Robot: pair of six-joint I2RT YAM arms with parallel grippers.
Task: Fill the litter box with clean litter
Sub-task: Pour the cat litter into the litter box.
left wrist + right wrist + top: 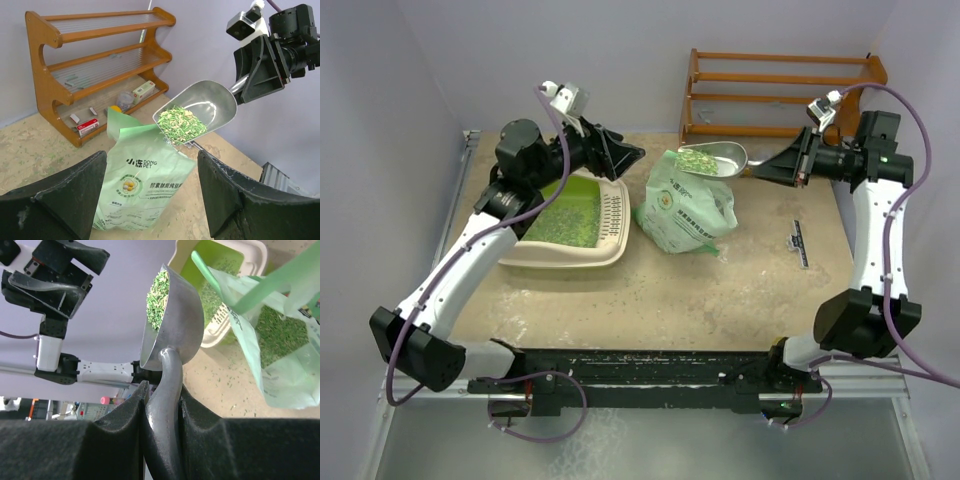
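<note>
right gripper (161,396) clamping scoop (176,325); left gripper (150,172) spread wide

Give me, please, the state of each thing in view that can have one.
litter box, partly filled with litter.
bag, upright, top open.
scoop, loaded with litter, held above the bag.
right gripper, shut on the scoop's handle.
left gripper, open, empty.
shelf, upright, a few small items on its lowest tier.
</note>
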